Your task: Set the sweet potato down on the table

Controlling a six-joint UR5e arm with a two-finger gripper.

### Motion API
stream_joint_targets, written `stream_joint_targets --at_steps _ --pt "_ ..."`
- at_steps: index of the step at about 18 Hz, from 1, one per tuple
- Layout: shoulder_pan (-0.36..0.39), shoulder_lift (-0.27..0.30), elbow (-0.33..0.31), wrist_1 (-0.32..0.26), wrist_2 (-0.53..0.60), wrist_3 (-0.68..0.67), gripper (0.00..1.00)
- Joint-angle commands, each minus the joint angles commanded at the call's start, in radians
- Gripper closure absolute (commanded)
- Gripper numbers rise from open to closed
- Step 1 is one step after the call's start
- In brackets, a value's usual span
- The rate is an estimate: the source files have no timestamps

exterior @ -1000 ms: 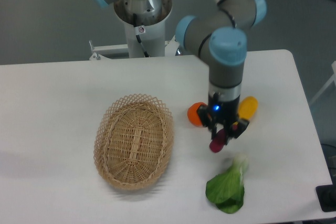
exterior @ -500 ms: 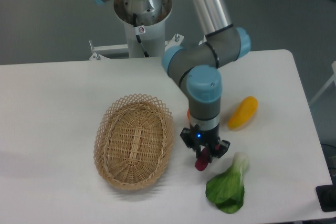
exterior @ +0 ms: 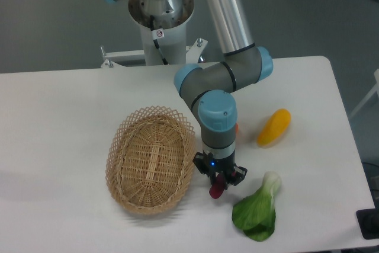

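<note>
White table [exterior: 65,105] w/ rounded corners fills most of the view. Landmark = the wicker basket [exterior: 151,159], an oval woven one sitting left of centre on the table.

Arm [exterior: 218,117]: grey w/ light-blue joint caps. Comes down from the top of the view, behind and to the right of the basket, elbows over, and its wrist drops straight down just beside the basket's right rim. A second blue-capped joint and the white mount post stand behind the basket, past the table's far edge.

Bok choy [exterior: 257,211]: green leaves, pale stem, lying on the table to the right of the basket and nearer the front edge.

Yellow veg [exterior: 273,127]: oblong, yellow-orange, lying tilted on the table well to the right of the basket, beyond the arm.

Orange: only a sliver shows at the wrist's right side, right of the basket; mostly hidden.

Gripper [exterior: 218,181]: black, small blue light on it, pointing down just off the basket's lower right rim. Fingers are clamped on the potato [exterior: 216,189], a small dark reddish-purple piece poking out below the fingertips. It sits outside the basket, between the basket and the bok choy, low over the table. Can't tell whether its tip touches the surface.
</note>
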Motion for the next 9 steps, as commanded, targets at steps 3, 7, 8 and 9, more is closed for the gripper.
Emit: stream_joint_targets --at_steps 3,7,8,9 --pt "0.0 0.003 0.028 0.0 0.002 0.005 0.04" --pt "0.0 0.031 0.043 0.0 0.002 -0.005 0.0" --pt "0.0 0.044 0.051 0.0 0.0 -0.003 0.0" --pt "0.0 0.06 0.06 -0.002 0.002 -0.009 0.0"
